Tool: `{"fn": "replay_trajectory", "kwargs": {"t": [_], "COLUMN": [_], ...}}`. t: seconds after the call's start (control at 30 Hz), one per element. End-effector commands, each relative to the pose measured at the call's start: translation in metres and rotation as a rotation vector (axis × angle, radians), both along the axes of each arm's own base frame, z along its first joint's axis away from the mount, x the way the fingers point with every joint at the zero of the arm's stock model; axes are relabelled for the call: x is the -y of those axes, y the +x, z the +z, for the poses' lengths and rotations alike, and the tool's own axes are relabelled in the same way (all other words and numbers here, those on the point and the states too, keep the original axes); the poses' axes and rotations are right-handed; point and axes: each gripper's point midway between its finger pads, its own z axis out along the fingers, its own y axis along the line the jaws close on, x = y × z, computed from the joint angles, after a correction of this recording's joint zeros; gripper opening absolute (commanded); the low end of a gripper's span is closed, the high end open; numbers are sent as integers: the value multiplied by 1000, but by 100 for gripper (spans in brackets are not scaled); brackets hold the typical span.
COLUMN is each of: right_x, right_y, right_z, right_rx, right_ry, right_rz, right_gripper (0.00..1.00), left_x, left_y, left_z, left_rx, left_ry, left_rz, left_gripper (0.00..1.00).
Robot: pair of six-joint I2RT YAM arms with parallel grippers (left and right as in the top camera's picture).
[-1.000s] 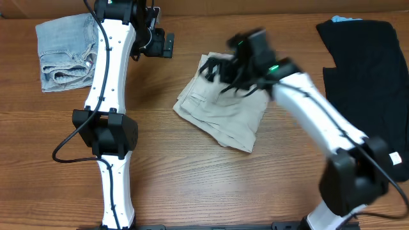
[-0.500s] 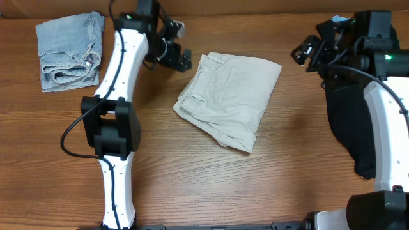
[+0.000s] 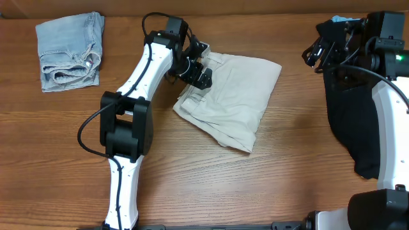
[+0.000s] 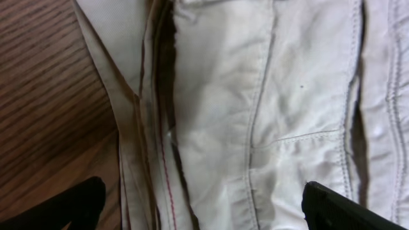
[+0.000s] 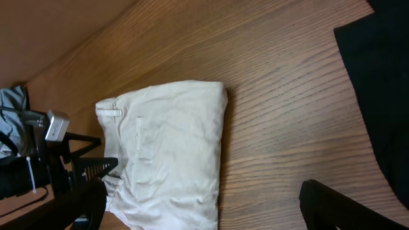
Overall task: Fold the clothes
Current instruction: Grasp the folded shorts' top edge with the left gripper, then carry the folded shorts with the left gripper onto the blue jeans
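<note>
**Overhead view: left hand poised over the beige shorts, right hand held aside**

The beige shorts (image 3: pixel 233 96) lie in the middle of the table (image 3: pixel 255 185) as a rough folded packet, with layered edges showing along the left side. The left hand (image 3: pixel 198 64) sits over that left edge. In the left wrist view its fingers (image 4: pixel 77 204) are spread wide, with seams and stacked hems filling the gap and nothing gripped. I judge it is placed there to catch the loose layers for another fold or to square the packet. From this close I cannot tell whether the tips touch the cloth.

The right hand (image 3: pixel 323 51) hovers well apart from the shorts, at the near edge of the black garment (image 3: pixel 345 121). It is open and empty, and its camera looks back across bare wood at the packet. That position probably keeps it out of the left arm's way, or ready for the black garment.

The denim shorts (image 3: pixel 67 51) rest bunched at the far left corner.
</note>
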Motion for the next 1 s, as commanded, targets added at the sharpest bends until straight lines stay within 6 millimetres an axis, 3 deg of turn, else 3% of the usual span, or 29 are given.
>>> {"fn": "replay_trajectory", "kwargs": {"t": [0.0,0.23,0.3,0.37,0.47,0.53,0.63,0.73,0.83,0.97], "right_x": [3,5,5,5,5,5,5,5,5,5], "right_y": [0,0,0,0,0,0,0,0,0,-1], "right_z": [1,1,1,1,1,1,0,0,0,0], "right_rx": [7,5,5,5,5,4,4,3,3,0], "right_ry": [-24,-33,-33,-33,-32,-32,-32,-32,-32,-31], "right_rz": [5,-1,-1,-1,0,0,0,0,0,0], "right_gripper": [100,100,100,100,100,100,100,100,100,100], "left_x": [-6,9,19,33,48,53,56,52,41,20], "left_y": [-9,-26,-31,-37,-44,-45,-44,-36,-25,-3], "left_z": [-38,-53,-50,-46,-42,-42,-40,-26,7,72], "left_rx": [-79,-158,-168,-183,-195,-202,-205,-222,-225,-167], "left_ry": [30,1,-29,-80,-120,-118,-121,-125,-131,-162], "left_rz": [-5,-29,-48,-69,-95,-84,-64,-5,41,126], "left_gripper": [100,97,87,69,28,6,4,4,4,4]}}
